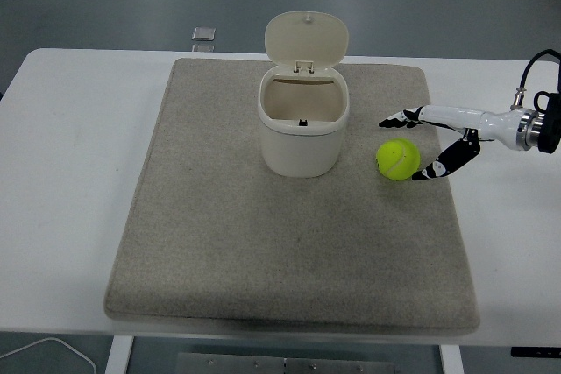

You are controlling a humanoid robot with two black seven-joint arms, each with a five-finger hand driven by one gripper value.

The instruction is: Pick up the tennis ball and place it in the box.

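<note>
A yellow-green tennis ball lies on the grey mat, to the right of the cream box, whose hinged lid stands open. My right hand reaches in from the right edge, low over the mat. Its fingers are spread just behind the ball and its thumb sits at the ball's right front. The hand brackets the ball, open, without closing on it. The left arm is out of view.
The mat covers most of the white table. A small grey square object lies at the table's far edge, behind the mat. A white cable shows at the lower left below the table.
</note>
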